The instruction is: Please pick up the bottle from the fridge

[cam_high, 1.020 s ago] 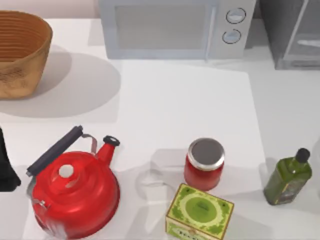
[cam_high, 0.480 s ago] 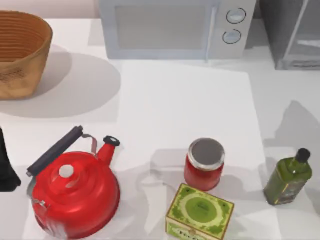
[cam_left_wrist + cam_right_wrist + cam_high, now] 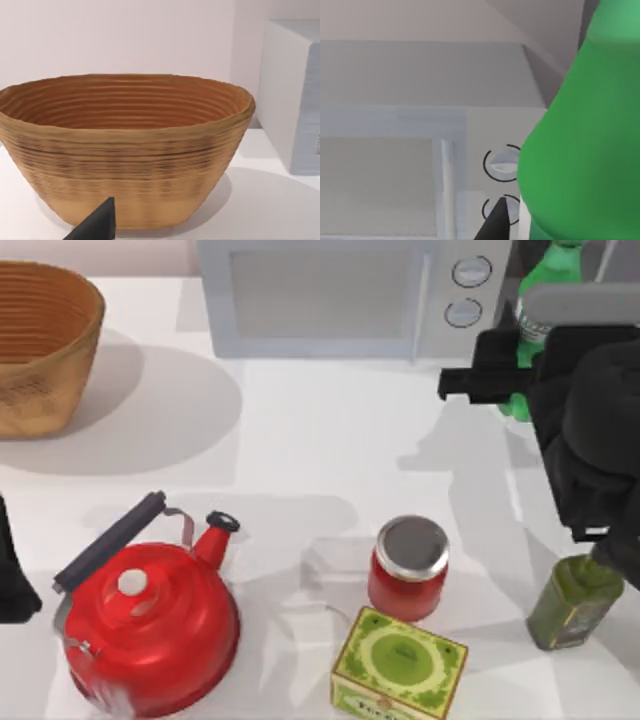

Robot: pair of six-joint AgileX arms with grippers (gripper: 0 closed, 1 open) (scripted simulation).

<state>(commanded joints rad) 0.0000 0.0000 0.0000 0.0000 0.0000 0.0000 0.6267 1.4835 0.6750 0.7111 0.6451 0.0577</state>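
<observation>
**Green bottle in the right pincer, close by the microwave**

The right pincer point(image 3: 520, 350) sits at about 2 o'clock in the top view, pinching the bottle point(image 3: 540, 300), which stands roughly upright between the microwave point(image 3: 340, 300) and the fridge point(image 3: 600, 260) at the desk's point(image 3: 330, 440) far right corner. The left pincer point(image 3: 15, 575) is parked at 9 o'clock; whether its fingers are spread I cannot tell.

The risk, as I judge it: the grip appears to lie low on the body, so a quick swing could tip the bottle or knock it against the microwave's side, just beside it. Below the arm stand an olive-green bottle point(image 3: 572, 605) and a red jar point(image 3: 408, 568), which a low retreat might clip.

The right wrist view shows the bottle's body point(image 3: 585, 150) close up against the microwave dials point(image 3: 501, 165); the top view instead gives the layout. The left wrist view faces the wicker basket point(image 3: 125, 150).
</observation>
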